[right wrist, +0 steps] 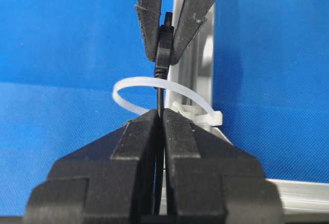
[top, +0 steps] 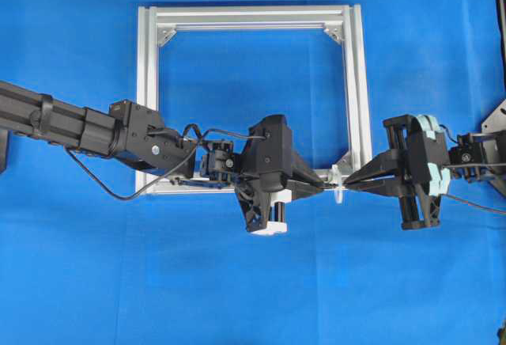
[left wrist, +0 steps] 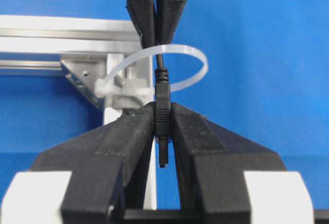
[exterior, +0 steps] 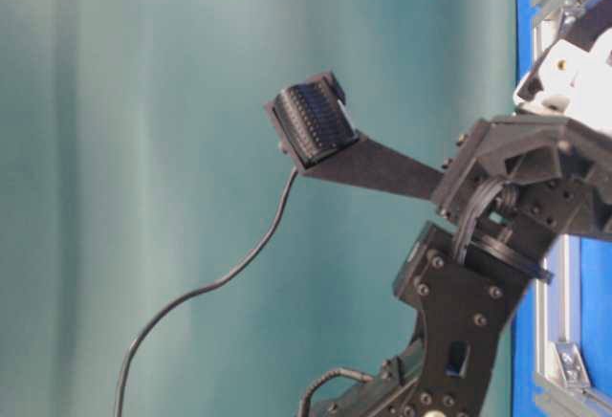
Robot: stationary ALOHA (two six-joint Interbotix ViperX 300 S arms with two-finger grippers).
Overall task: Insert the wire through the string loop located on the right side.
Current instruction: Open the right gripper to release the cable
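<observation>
Both hands pinch the wire [left wrist: 162,103] threaded through the string loop [left wrist: 198,70], left hand [left wrist: 163,124] and right hand [right wrist: 160,118] crowding the frame [top: 356,92] corner.

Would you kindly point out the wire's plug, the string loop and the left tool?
wire plug [left wrist: 162,112], left wrist view, on its ribbed black body.
string loop [left wrist: 198,59], left wrist view, on the whitish band's right curve.
left tool [left wrist: 163,131], left wrist view, between its fingertips.

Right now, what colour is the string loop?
Whitish, translucent. The string loop shows best in the left wrist view, around the black wire.
</observation>
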